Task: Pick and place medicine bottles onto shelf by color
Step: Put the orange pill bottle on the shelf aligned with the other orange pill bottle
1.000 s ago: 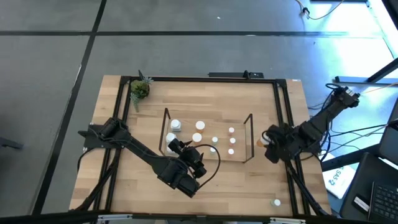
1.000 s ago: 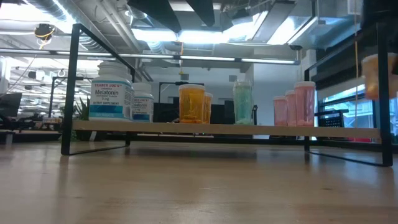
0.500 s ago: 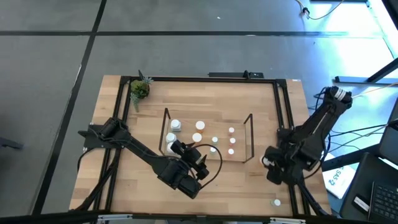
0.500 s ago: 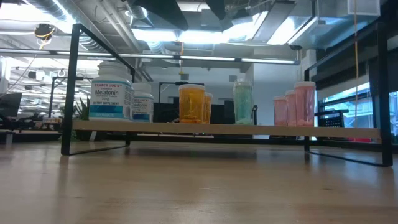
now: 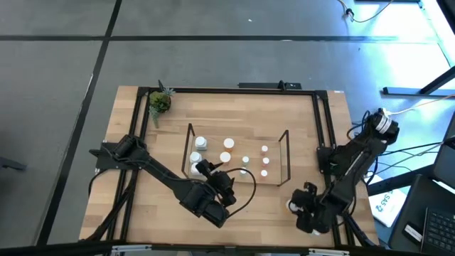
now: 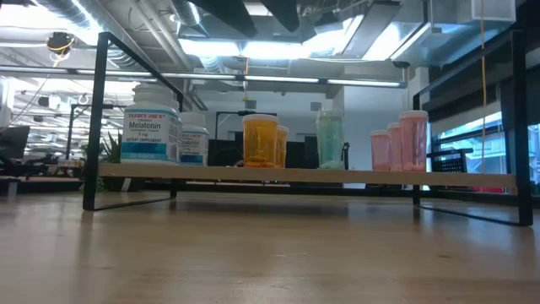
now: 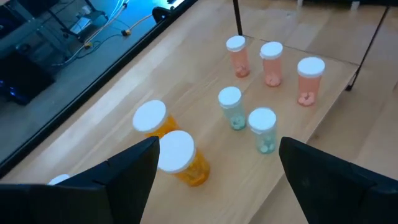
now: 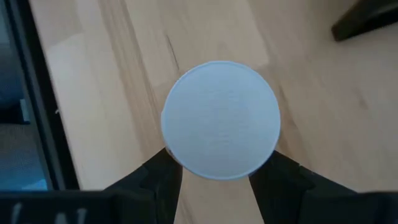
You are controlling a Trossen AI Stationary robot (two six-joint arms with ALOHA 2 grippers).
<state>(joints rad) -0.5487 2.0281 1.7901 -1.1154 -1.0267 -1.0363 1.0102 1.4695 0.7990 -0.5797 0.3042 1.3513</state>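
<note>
Here the right claw (image 8: 217,180) is clamping a white-capped bottle (image 8: 221,119) above the surface (image 5: 284,220), while the left claw (image 7: 214,165) is hanging spread apart over the shelf (image 5: 238,174).

Under its white cap (image 8: 221,119) the body of the bottle between the right gripper (image 8: 217,177) fingers is hidden, so its colour cannot be told, while a white cap (image 7: 59,180) in the left wrist view is half hidden behind a dark finger (image 7: 118,180).
</note>
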